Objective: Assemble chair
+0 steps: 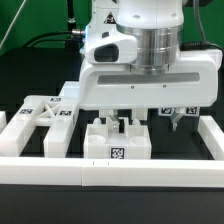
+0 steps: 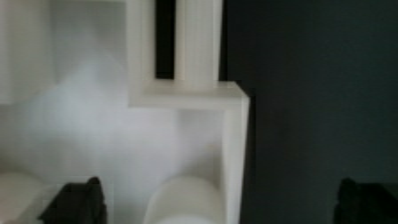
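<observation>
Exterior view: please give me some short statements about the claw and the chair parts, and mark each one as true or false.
1. The claw is open. True.
2. The X-braced frame lies at the exterior view's right. False: it lies at the exterior view's left.
3. A white block with a tag on its front sits below the claw, just behind the front rail. True.
4. The claw holds the X-braced frame in the air. False: the frame rests on the dark table, apart from the claw.
</observation>
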`<state>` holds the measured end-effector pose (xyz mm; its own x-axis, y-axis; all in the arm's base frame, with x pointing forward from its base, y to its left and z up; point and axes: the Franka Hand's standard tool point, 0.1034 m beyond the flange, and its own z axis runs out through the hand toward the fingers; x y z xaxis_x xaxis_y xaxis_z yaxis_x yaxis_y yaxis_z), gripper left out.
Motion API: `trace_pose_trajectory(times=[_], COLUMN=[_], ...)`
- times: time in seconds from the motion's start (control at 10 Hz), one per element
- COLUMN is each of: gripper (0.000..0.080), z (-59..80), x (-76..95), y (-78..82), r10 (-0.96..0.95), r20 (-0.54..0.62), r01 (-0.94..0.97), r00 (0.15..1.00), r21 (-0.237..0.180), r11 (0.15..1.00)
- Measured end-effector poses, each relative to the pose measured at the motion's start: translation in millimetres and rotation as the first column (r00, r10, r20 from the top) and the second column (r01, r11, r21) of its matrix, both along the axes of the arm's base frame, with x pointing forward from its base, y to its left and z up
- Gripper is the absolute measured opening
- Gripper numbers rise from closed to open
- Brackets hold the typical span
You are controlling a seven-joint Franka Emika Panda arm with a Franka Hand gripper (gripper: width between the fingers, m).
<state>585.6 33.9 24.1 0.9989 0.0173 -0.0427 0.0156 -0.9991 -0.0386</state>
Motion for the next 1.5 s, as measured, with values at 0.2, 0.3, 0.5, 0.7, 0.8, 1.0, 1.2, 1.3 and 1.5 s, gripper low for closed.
trace_pose_trajectory(times=[0.2,0.3,0.5,0.7,0.8,1.0,1.2,1.3,1.5], gripper=[0.0649,0.0649,0.0477,0.0339,0.0203,0.0045,0.0031,0.0031,0.0031], z=[-12.6,-13.5,-14.4,-14.5,-14.5,-14.5,-14.5,-14.5,-14.1], x=[-4.7,-5.7,-6.2,-6.2,-6.3,-6.3,-6.3,-6.3,-5.9], y=[-0.5,-0.8,0.0,0.4,0.5,0.8,0.9,0.9,4.6], r10=[0.004,0.008,0.011,0.013,0.013,0.013,0.014,0.014,0.007], r20=[0.001,0.001,0.0,0.0,0.0,0.0,0.0,0.0,0.0], r01=[-0.004,-0.008,-0.011,-0.013,-0.013,-0.013,-0.014,-0.014,-0.007], r00=[1.0,1.0,1.0,1.0,1.0,1.0,1.0,1.0,1.0], r21=[0.002,0.002,0.002,0.002,0.003,0.003,0.003,0.003,0.004], r11=[1.0,1.0,1.0,1.0,1.0,1.0,1.0,1.0,1.0])
